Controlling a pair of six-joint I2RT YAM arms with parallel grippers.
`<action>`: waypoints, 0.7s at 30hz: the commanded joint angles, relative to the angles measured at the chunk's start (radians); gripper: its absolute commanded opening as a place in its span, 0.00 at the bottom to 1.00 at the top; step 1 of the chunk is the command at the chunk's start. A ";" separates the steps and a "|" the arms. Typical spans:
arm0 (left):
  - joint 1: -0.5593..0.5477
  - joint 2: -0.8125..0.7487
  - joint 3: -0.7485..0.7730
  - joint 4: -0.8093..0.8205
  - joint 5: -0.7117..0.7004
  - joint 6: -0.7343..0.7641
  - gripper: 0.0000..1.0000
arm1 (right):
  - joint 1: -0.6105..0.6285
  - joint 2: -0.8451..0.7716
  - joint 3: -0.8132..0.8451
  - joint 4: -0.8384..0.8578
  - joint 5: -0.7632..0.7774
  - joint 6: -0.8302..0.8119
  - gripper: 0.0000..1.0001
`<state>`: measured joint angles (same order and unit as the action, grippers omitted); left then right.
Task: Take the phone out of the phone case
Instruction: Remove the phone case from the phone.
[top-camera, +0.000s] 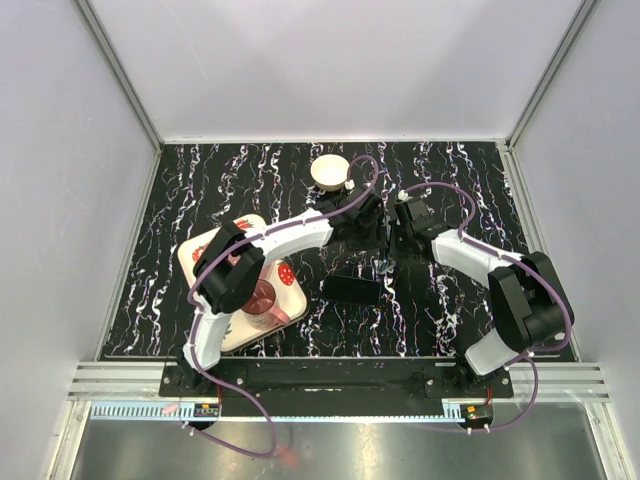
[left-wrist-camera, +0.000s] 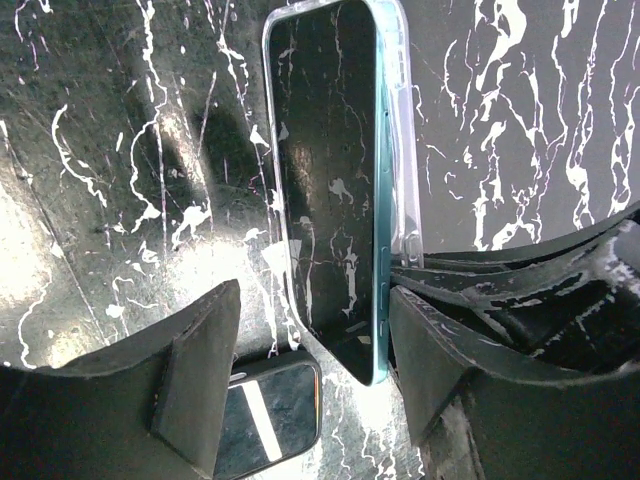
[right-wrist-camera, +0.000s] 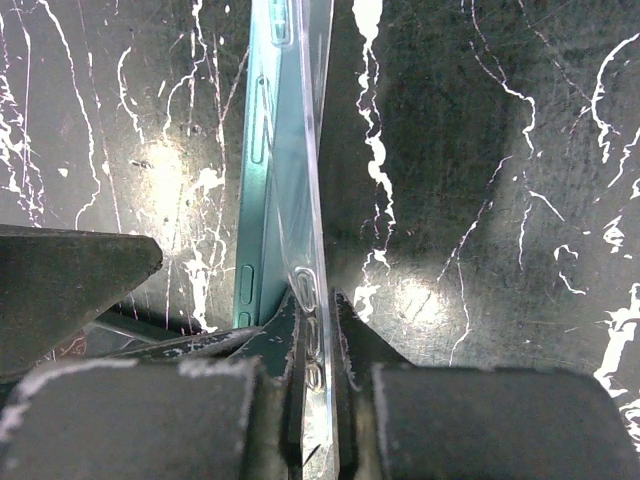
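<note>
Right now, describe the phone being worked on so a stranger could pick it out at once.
On the black marbled table, look to the centre, where the left arm and right arm meet. There the right end effector pinches a clear case with the phone on edge inside it. Its teal side and transparent case set it apart from the dark phone lying flat nearby.

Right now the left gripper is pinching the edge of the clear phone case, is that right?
No. It is the right gripper that is pinching the edge of the clear phone case, as the right wrist view shows. The left gripper has its jaws spread wide on either side of the teal phone.
</note>
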<state>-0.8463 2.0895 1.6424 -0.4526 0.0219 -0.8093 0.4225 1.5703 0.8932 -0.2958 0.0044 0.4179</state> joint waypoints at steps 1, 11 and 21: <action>-0.002 -0.051 -0.102 0.153 -0.085 -0.008 0.63 | 0.055 -0.065 0.050 0.012 -0.139 0.034 0.00; 0.070 -0.164 -0.279 0.262 0.092 -0.022 0.66 | 0.055 -0.012 0.012 0.139 -0.283 0.140 0.00; 0.173 -0.301 -0.513 0.542 0.280 -0.011 0.69 | 0.055 -0.016 0.096 -0.055 -0.101 0.145 0.00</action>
<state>-0.7338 1.9038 1.2652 -0.1398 0.2287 -0.8394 0.4595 1.5890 0.9009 -0.2592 -0.1490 0.5507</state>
